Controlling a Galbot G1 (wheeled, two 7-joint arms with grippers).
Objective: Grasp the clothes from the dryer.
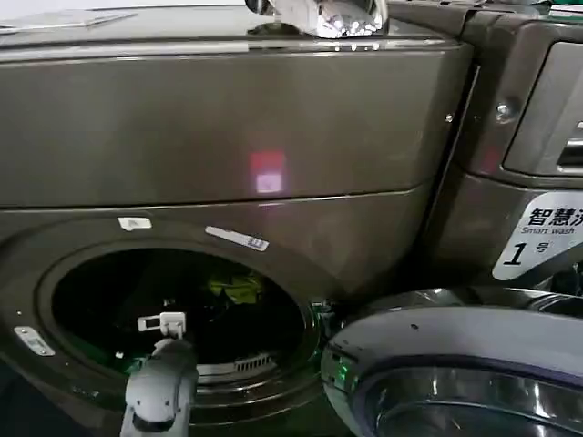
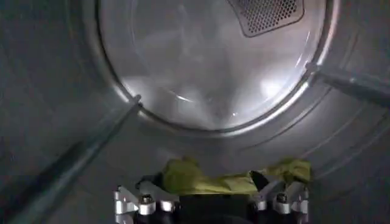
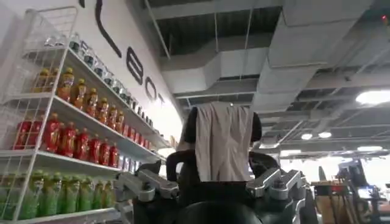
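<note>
The dryer (image 1: 228, 127) is the bronze-grey machine with a plain top panel; its round mouth (image 1: 178, 309) stands open. Deep inside lie the clothes (image 1: 235, 289), a small yellow-green bundle. My left arm (image 1: 159, 382) reaches in through the mouth. In the left wrist view, my left gripper (image 2: 207, 182) is open low in the steel drum. The clothes (image 2: 183, 176) lie between its spread fingers, right against the gripper. My right gripper (image 3: 207, 182) is open and empty, away from the dryer and pointing up into the room.
The dryer's round door (image 1: 455, 364) is swung open at the lower right. A second machine with a white "1" label (image 1: 537, 237) stands close on the right. Drum ribs (image 2: 79, 158) run along the wall inside. A chair (image 3: 222, 143) with grey cloth and drink shelves (image 3: 67, 140) show in the right wrist view.
</note>
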